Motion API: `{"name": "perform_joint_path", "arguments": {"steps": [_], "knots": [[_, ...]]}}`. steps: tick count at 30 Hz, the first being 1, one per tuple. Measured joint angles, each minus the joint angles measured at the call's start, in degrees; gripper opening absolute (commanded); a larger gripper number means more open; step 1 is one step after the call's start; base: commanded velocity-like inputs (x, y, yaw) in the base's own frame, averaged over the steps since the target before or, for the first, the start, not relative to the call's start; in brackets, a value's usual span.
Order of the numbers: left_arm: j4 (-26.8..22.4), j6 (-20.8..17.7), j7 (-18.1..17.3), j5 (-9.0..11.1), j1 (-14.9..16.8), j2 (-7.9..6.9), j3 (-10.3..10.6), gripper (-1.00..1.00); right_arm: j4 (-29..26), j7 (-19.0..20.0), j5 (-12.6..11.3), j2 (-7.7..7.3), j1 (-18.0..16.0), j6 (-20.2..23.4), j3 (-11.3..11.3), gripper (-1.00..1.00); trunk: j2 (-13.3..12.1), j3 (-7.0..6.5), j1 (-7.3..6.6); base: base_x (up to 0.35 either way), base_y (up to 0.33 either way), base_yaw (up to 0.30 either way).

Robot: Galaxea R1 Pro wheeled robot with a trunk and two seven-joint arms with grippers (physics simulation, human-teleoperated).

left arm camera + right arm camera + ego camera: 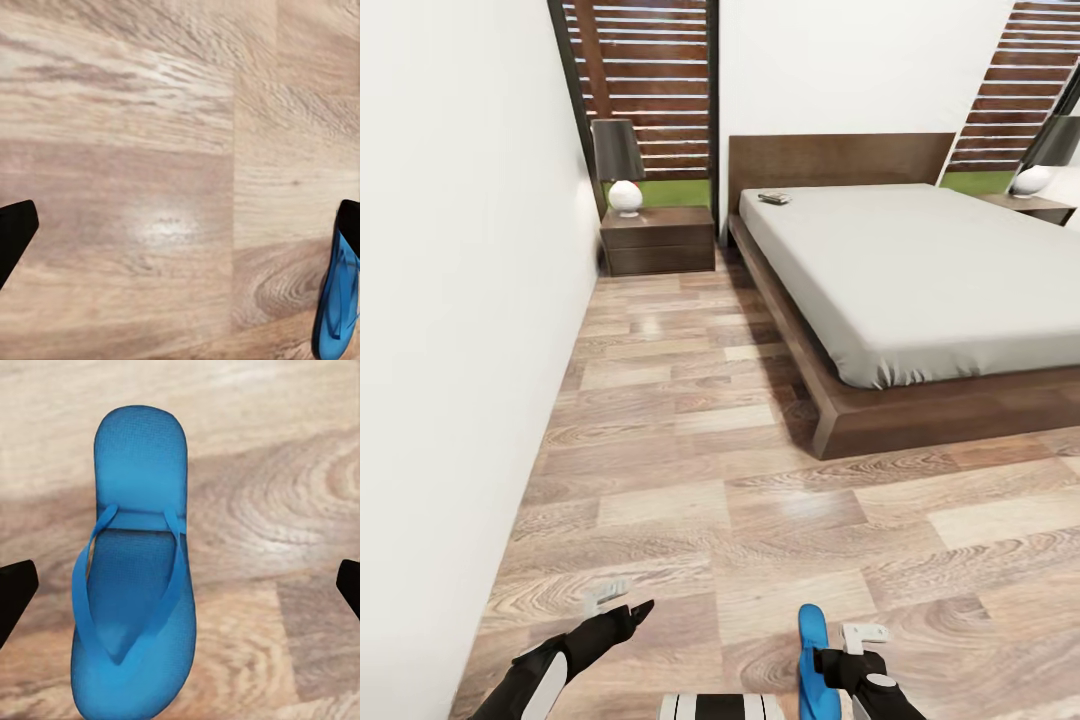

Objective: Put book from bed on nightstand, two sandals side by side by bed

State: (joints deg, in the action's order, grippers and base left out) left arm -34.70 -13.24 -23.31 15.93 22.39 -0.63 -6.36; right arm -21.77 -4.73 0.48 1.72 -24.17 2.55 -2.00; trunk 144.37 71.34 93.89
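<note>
I was looking into a home bedroom. A large low bed (920,290) with a dark wooden platform frame, plain headboard (840,158) and pale grey mattress stood against the far white wall. On each side of the bed sat a small dark nightstand (658,240), each carrying a white-based lamp (622,165) with a dark shade. Behind the bed, tall black-framed windows (645,90) showed a slatted fence. Light wood planks (690,480) covered the floor beside the bed.
</note>
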Motion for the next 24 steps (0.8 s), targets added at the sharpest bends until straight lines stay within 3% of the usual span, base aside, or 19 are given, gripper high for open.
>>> {"name": "perform_joint_path", "arguments": {"steps": [16,24], "knots": [[0.04,0.03,-0.02,-0.02,0.00,0.08,0.10,1.00,-0.01,0.54,0.09,0.10,0.00,0.07,0.27,1.00,0.00,0.00,0.01,0.005,0.020,0.000],[0.11,0.01,-0.02,0.01,0.00,0.09,0.12,1.00,-0.03,2.27,0.08,0.13,0.00,0.08,3.50,1.00,0.00,0.00,0.01,0.000,0.000,0.000]]}}
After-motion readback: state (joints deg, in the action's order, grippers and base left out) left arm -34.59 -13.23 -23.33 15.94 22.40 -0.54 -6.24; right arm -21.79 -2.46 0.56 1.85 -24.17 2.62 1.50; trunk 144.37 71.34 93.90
